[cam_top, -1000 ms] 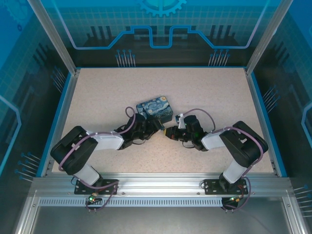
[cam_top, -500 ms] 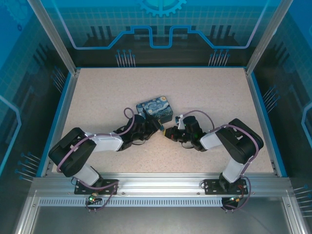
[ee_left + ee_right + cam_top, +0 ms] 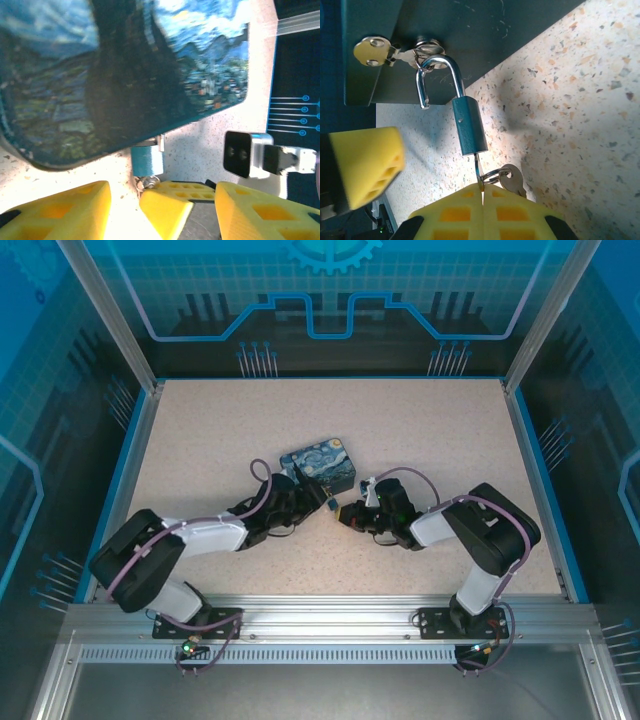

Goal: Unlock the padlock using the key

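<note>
**Table** (image 3: 420, 430): speckled beige. You have one tin (image 3: 318, 464) on it, near the middle.

**Left arm** (image 3: 210, 532): from its base at the near left, your arm bends its elbow out to the left. The forearm lies low and runs right and far, ending at the tin's near edge.

**Left claw** (image 3: 162, 187): apart. Its yellow fingers (image 3: 60, 207) stand wide on either side of the padlock and touch nothing. In the right wrist view you see one finger to the left of the padlock, apart from it.

**Right arm** (image 3: 470, 525): from its base at the near right, it folds at the elbow. The forearm runs left, low over the table, to meet your left claw tip to tip just near of the tin.

**Right claw** (image 3: 482, 197): together, clamped on the key.

**Padlock** (image 3: 470, 127): blue body, just near of the tin, between your two claws. Its shackle (image 3: 440, 62) is hooked through a fitting on the tin's side. One leg sits in the body, and the free end stands clear of the body, off to one side.

**Key** (image 3: 478, 167): thin shaft pushed into the end of the padlock body away from the shackle. Its other end is pinched between the right claw's fingertips. A ring (image 3: 492, 176) with a second key (image 3: 512, 179) hangs beside it.
</note>
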Controlling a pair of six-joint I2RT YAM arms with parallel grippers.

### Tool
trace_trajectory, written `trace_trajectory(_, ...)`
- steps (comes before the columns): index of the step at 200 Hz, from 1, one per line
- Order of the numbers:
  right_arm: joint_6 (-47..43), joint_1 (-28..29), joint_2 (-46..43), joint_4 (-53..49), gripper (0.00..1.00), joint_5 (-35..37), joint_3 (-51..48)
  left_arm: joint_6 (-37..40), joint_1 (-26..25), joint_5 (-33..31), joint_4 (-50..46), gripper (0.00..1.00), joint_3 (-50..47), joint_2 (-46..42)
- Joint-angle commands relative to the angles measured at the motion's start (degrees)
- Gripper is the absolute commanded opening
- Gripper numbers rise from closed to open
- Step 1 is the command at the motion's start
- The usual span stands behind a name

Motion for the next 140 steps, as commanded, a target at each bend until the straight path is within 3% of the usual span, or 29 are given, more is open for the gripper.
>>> trace_trajectory(1,-2.0,-0.1,0.0,-4.0,0.11,-0.6,0.9,5.9,-0.1,-3.4,-7.1,0.6,2.7,-5.3)
trace_trajectory(33,-5.7,-0.6,-5.0,-10.3,0.27,1.4,0.3,11.5,2.9,-5.2,-15.2,0.64,4.2,-13.7)
trace_trajectory(74,-12.2,-2.2,-10.9,-14.8,0.46,3.2,-0.5,18.8,11.3,-3.6,-25.1,0.73,7.8,-22.4)
trace_trajectory(98,-13.2,-2.7,-9.2,-11.6,0.48,1.7,0.6,18.5,16.8,2.1,-25.0,0.76,7.6,-22.3)
trace_trajectory(140,-8.9,-2.4,-3.4,-5.6,0.46,1.6,3.0,16.0,21.3,9.6,-18.0,0.78,6.3,-16.3)
